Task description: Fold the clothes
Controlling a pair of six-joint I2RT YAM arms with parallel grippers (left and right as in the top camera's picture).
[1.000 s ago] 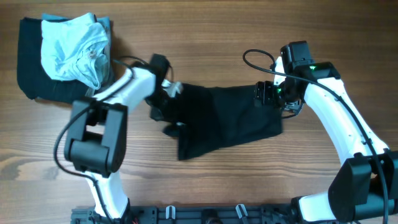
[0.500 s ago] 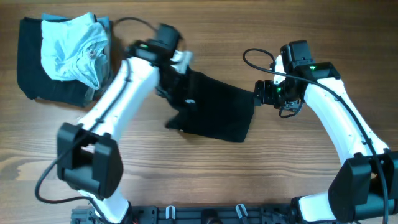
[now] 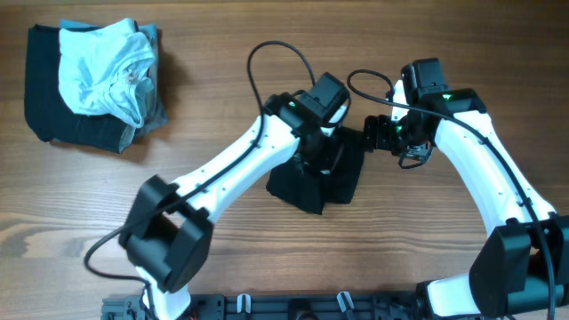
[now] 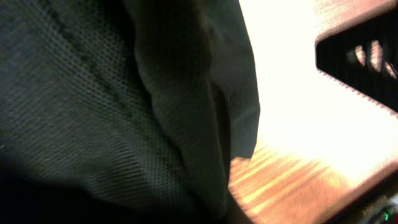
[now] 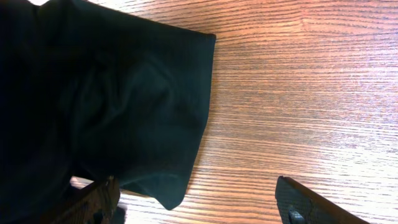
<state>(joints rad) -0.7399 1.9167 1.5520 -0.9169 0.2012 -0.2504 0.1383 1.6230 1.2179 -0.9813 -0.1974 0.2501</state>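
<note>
Okay, black garment [image 3: 318,182] lies bunched and partly doubled over near the middle of the wooden desk [image 3: 267,258]. The left arm reaches across, and the left tool [image 3: 327,147] sits on the garment's upper part, touching the cloth. The left wrist view is almost all dark mesh fabric hanging in folds right at the lens, with a strip of desk past the cloth's edge. A black ribbed piece [image 4: 357,59] shows up and to the right of the cloth. The left tool is only slightly open; cannot tell whether it grips the cloth.

The right tool [image 3: 377,135] is at the garment's right edge, hovering clear above the desk. In the right wrist view its fingers [image 5: 308,208] stand wide apart with nothing clamped. The garment's hemmed edge lies flat on the desk below them, its corner close to one finger in the view.

Well apart from the black garment, far to its upper left, a crumpled light blue garment [image 3: 102,67] lies on a stack of dark folded clothes [image 3: 53,124].
</note>
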